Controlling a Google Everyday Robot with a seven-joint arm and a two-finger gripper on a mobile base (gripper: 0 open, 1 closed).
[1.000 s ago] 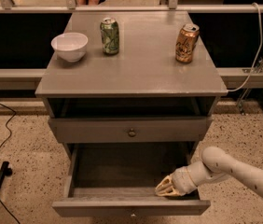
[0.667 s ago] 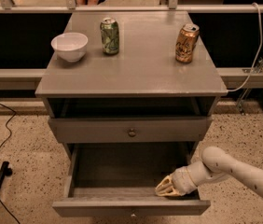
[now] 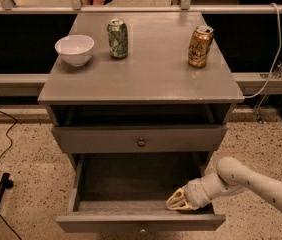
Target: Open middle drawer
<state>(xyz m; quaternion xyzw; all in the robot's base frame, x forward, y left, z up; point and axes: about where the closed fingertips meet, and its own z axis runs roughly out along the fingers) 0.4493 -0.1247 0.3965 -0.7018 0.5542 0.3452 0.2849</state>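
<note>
Middle drawer [image 3: 106, 140] sits above and left of the gripper [image 3: 177, 200], its knob [image 3: 141, 142] up-left of it. Gripper is low inside the pulled-out bottom drawer [image 3: 141, 221], near the right front corner. It's half open. Well above, on the top [image 3: 156, 74]: bowl [image 3: 74, 49], green can [image 3: 117, 39], orange can [image 3: 200, 46]. Arm [image 3: 261, 184] is cut off at the right edge. Slot above the middle drawer is too dark to read.
</note>
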